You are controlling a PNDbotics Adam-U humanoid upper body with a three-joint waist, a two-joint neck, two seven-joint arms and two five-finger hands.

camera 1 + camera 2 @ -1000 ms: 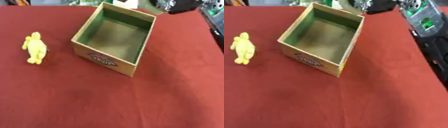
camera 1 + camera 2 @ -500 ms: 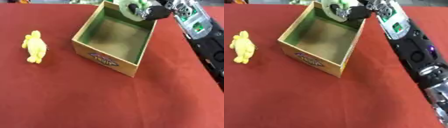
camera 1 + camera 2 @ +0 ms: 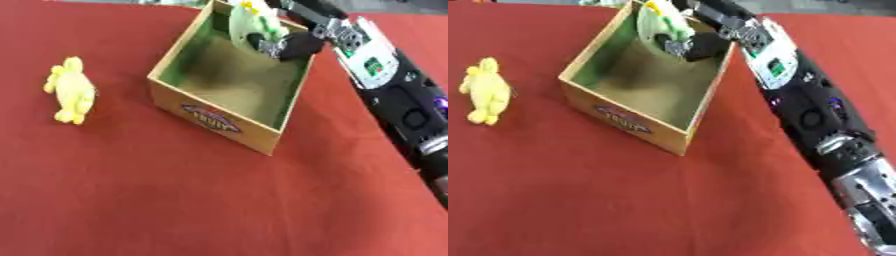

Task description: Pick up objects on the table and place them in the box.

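Observation:
An open cardboard box (image 3: 216, 118) with a green inside stands on the red table, a printed label on its front wall. My right hand (image 3: 289, 44) reaches in from the right over the box's far corner, fingers curled round a pale green and white soft toy (image 3: 252, 23) with a yellow spot, held above the box's inside. A yellow plush toy (image 3: 70, 90) lies on the cloth to the left of the box, apart from it. My left hand shows in no view.
The red tablecloth (image 3: 131, 200) stretches in front of the box and to both sides. My right forearm (image 3: 807, 105) crosses the right side of the table. Dark clutter lies past the far edge.
My right arm has come in from the far right with the green toy and moved it further over the box. The yellow toy and box have stayed put.

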